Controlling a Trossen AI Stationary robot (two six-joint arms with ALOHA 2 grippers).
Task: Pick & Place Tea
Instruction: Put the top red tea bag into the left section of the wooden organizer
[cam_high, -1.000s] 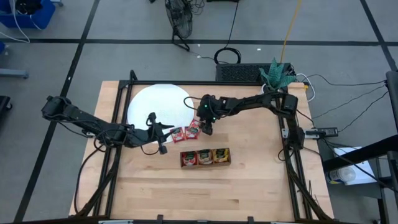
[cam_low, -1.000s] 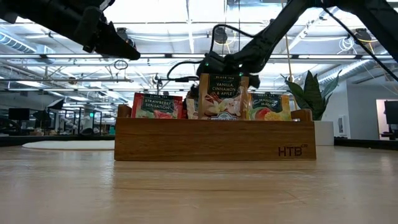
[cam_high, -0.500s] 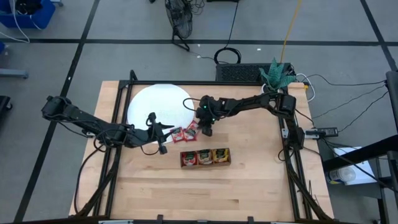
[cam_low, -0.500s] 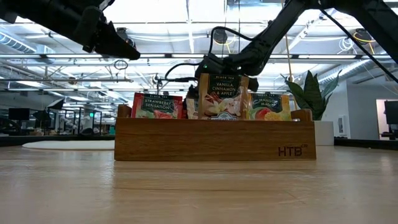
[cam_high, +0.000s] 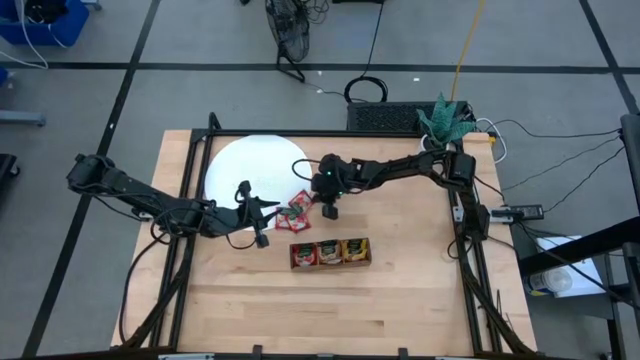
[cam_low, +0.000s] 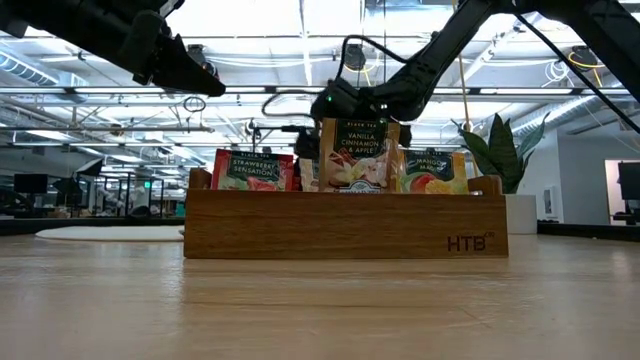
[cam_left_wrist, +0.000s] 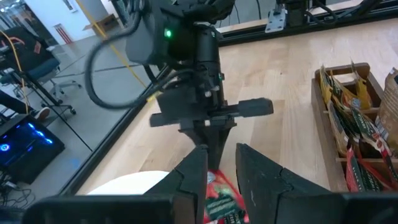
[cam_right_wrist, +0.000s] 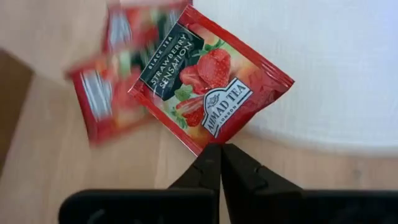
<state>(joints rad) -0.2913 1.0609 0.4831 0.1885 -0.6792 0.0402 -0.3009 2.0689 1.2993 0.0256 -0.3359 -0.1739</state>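
Strawberry sachet (cam_right_wrist: 210, 91) pinched by the right tool's (cam_right_wrist: 220, 154) closed fingers.

Robotics lab in an open industrial hall, ceiling trusses (cam_low: 300, 95), strip lights, taped concrete floor (cam_high: 200, 90), loose cables (cam_high: 365, 90)

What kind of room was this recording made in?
Probably a robotics lab or open workshop: a wooden table on a metal frame stands on grey floor with cables trailing behind it, and the low view shows a high ceiling with exposed beams and strip lights.
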